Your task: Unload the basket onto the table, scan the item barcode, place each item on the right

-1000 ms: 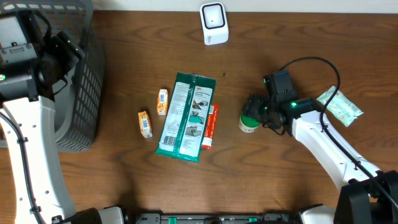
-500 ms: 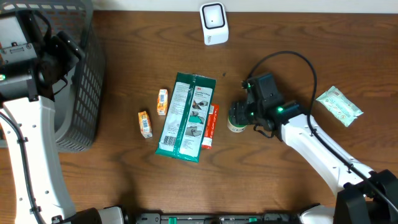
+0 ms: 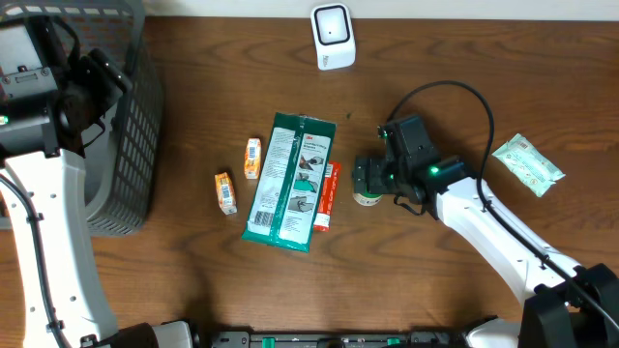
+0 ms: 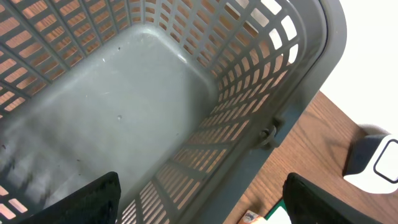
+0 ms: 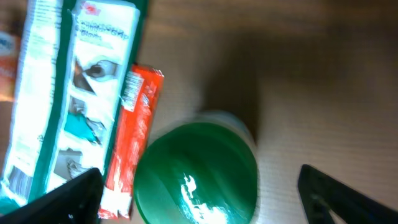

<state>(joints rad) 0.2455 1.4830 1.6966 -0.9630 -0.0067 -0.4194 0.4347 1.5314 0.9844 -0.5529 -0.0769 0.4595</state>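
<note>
Green-lidded jar (image 5: 196, 168): now on the table just beside red packet (image 5: 134, 137), moved left; right gripper (image 5: 199, 186) freshly spread, jar released; left gripper (image 4: 199, 193) spread over basket (image 4: 298, 93); scanner (image 3: 333, 37) far off, scan pending

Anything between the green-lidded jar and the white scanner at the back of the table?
Nothing visible does. The table between the green-lidded jar and the white scanner is bare; the red packet and green package lie beside the jar, off that line.
</note>
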